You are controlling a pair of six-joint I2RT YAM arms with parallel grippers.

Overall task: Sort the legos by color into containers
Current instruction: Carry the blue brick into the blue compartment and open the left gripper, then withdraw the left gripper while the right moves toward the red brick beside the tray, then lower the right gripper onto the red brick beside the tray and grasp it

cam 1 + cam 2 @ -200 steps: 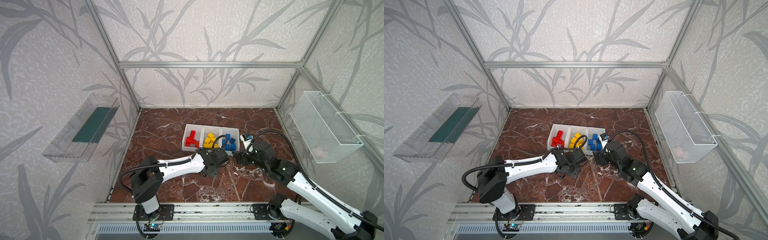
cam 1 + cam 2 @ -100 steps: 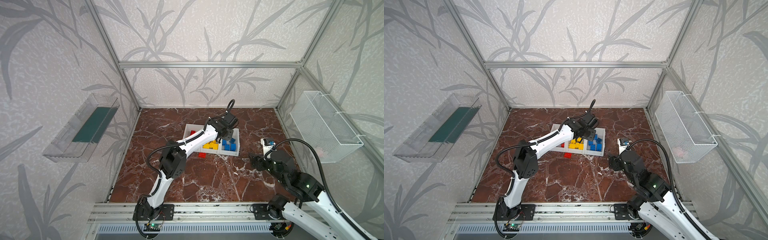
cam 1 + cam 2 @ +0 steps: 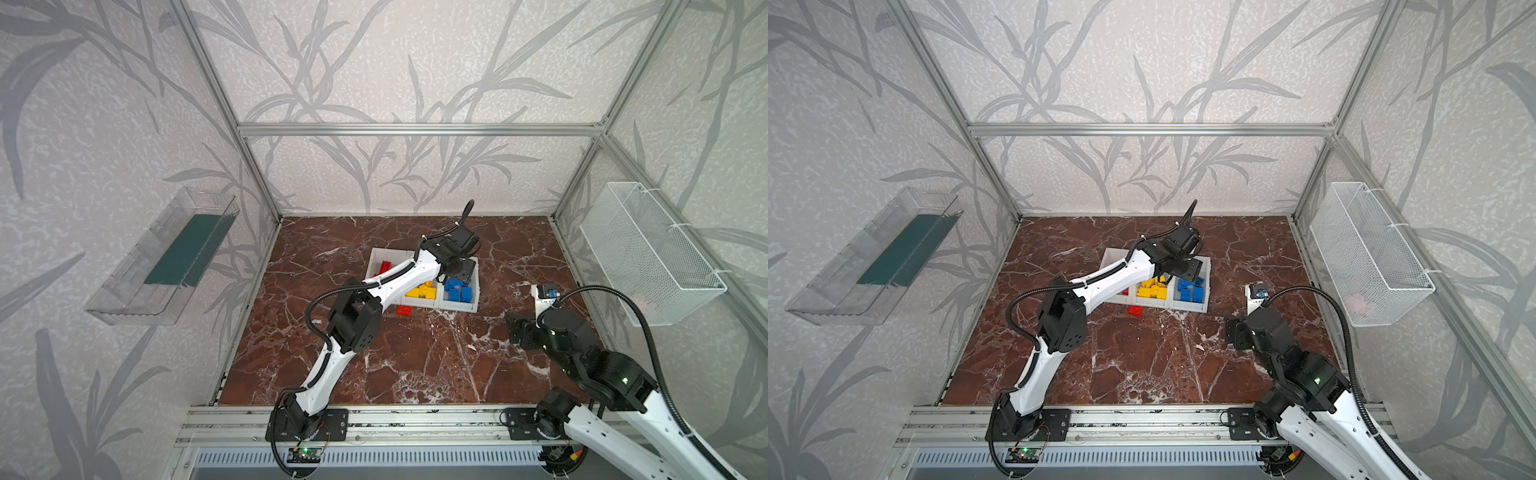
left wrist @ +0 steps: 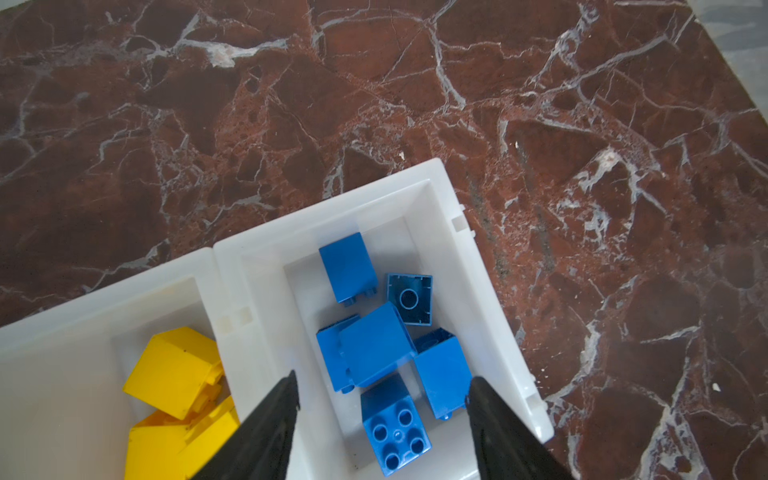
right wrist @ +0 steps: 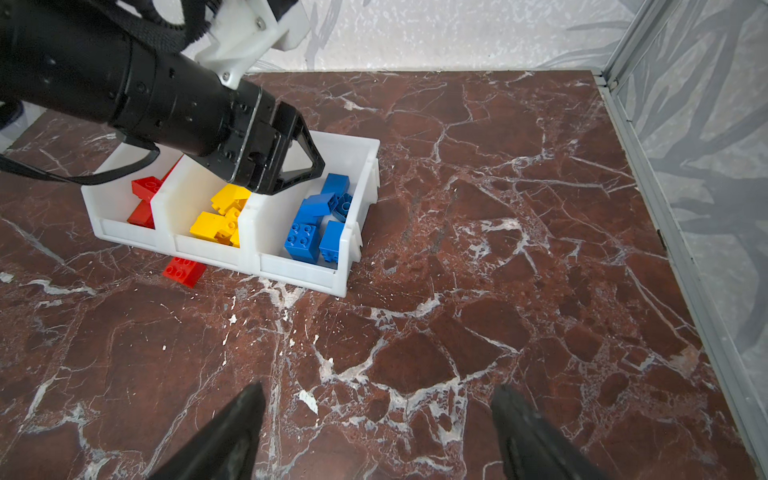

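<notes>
The left fingers (image 4: 274,419) stand apart and empty above the end container (image 4: 457,257), where the blue legos (image 4: 376,345) lie loose; the right fingers (image 5: 232,436) are spread wide over the table (image 5: 457,332), well apart from the containers (image 5: 208,249), holding nothing; 1 red lego (image 5: 183,270) lies on the table just in front of the row. The drop looks finished; lift straight up, clear of the walls, before swinging away. For the stray red lego, come down from above and grip across its narrow width without nudging the row.
</notes>
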